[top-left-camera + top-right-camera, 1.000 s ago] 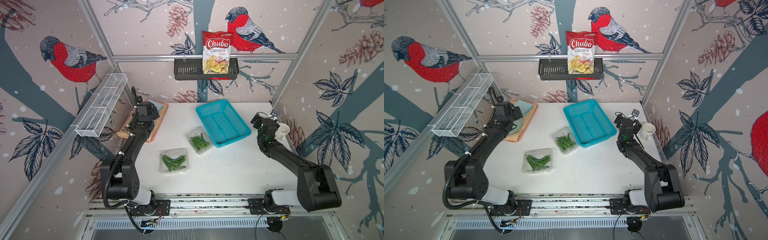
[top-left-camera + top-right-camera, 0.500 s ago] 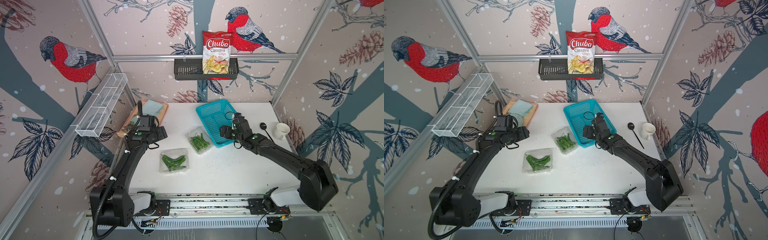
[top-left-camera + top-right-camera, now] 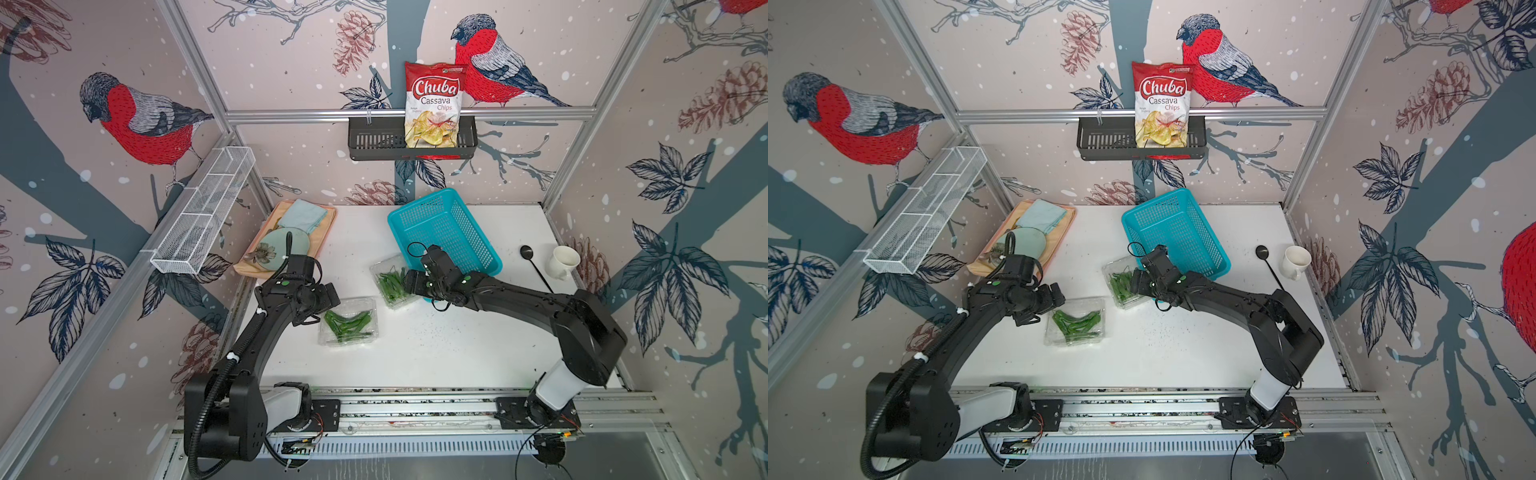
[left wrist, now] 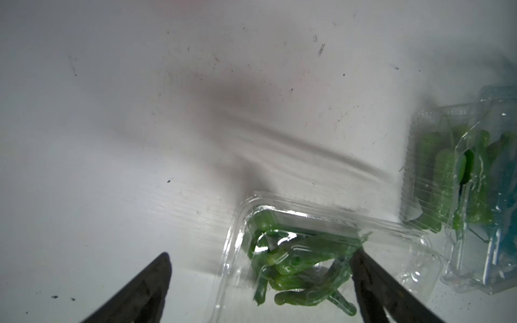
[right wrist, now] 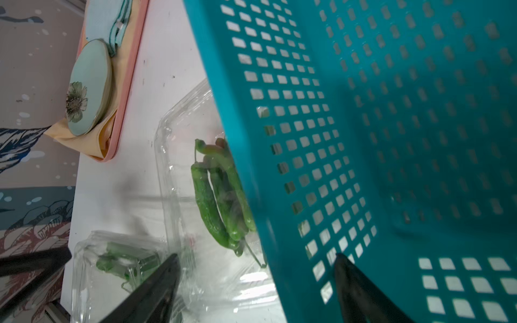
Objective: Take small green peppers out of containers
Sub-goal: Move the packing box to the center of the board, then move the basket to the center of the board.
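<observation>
- Two clear clamshell boxes lie in the middle of the white desk (image 3: 457, 345), both with their load inside.
- The near container (image 3: 372, 337) sits toward the left arm, and small green peppers (image 3: 347, 322) lie heaped in it.
- The far container (image 3: 380, 266) lies right against the near-left corner of the turquoise basket (image 3: 449, 232). A second bunch of small green peppers (image 3: 390, 284) lies lengthwise in it.
- I cannot tell whether either lid is latched.
- The left end effector (image 3: 330, 296) hovers at the near container's left edge.
- In the left wrist view its fingers (image 4: 145, 288) stand wide apart, one over bare desk and one over the box. They hold nothing.
- The right end effector (image 3: 409, 283) sits low over the far container, by the basket's corner.
- In the right wrist view its fingers (image 5: 156, 285) are also spread and empty. The basket's side wall lies between them, and I cannot tell if they touch it.
- A peach tray (image 3: 323, 232) sits at the back left. A mug (image 3: 563, 262) and a black spoon (image 3: 536, 266) stand at the far right.
</observation>
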